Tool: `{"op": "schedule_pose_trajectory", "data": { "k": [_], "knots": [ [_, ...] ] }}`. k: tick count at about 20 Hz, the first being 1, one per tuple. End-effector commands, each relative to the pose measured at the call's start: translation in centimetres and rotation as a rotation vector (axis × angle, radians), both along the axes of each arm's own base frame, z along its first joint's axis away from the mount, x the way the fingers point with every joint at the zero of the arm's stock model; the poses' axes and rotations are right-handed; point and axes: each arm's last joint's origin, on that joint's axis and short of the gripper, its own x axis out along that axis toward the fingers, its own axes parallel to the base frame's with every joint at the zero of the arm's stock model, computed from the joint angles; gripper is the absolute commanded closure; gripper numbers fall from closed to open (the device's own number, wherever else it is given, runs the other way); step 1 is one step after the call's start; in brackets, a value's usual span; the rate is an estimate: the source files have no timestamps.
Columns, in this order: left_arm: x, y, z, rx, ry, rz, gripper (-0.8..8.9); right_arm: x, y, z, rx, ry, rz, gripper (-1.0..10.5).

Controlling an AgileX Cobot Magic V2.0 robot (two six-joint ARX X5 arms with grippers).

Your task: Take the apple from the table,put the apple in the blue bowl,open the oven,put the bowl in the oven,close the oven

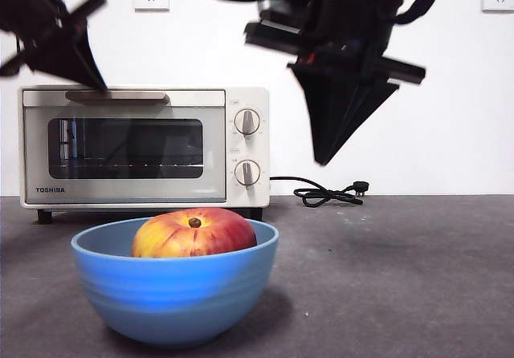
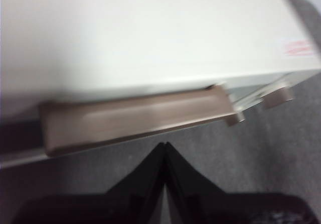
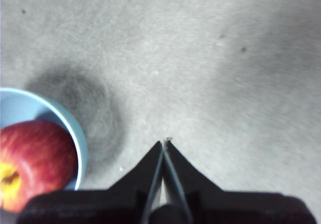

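In the blue bowl (image 1: 173, 294) sits the apple (image 1: 194, 233). The left claw (image 2: 165, 146), pressed shut, hangs by the oven (image 1: 144, 145) handle (image 2: 135, 116); the right claw (image 3: 164, 144), shut, hangs over bare table (image 3: 200, 58).

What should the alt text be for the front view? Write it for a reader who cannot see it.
A red and yellow apple sits in a blue bowl on a dark grey table, in front of a closed cream toaster oven. The left hand, shut, hangs at the oven's handle; the right hand, shut and empty, hangs above the table.
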Motion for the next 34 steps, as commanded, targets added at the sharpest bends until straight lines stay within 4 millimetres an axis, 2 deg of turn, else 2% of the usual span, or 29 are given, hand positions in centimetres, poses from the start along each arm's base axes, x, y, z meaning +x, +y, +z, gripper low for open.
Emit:
{"op": "schedule_pose_trajectory", "data": {
  "k": [1,6,9,14,18,23,28,31,34],
  "knots": [
    [1.1,-0.2,-0.9,-0.057,0.024,-0.015,8.19,-0.2,-1.0,0.7,0.005,-0.006,-0.008,9.5],
    [1.7,-0.5,-0.4,-0.163,-0.026,-0.095,8.19,-0.8,-3.6,3.2,0.049,-0.032,-0.048,9.5],
    [2.0,-0.1,-0.1,-0.151,-0.049,-0.014,8.19,-1.4,-5.5,4.6,0.059,-0.036,-0.088,9.5],
    [2.1,0.4,-0.4,-0.117,-0.031,0.054,8.19,-3.5,-8.7,7.2,0.078,-0.065,-0.139,9.5],
    [1.8,0.5,-1.9,-0.044,0.071,0.049,8.19,-4.9,-9.9,8.6,0.113,-0.108,-0.161,9.5],
    [1.1,-0.1,-2.8,0.106,0.146,0.051,8.19,-6.0,-10.6,9.4,0.128,-0.124,-0.168,9.5],
    [-0.7,-1.0,-2.8,0.240,0.179,0.022,8.19,-6.9,-11.2,10.2,0.152,-0.162,-0.178,9.5],
    [-3.3,-0.9,-1.9,0.243,0.104,0.038,8.19,-7.7,-11.8,10.7,0.168,-0.186,-0.188,9.5],
    [-5.5,-0.5,-2.2,0.243,0.050,0.058,8.19,-8.5,-12.3,11.2,0.182,-0.202,-0.191,9.5]
  ]
}}
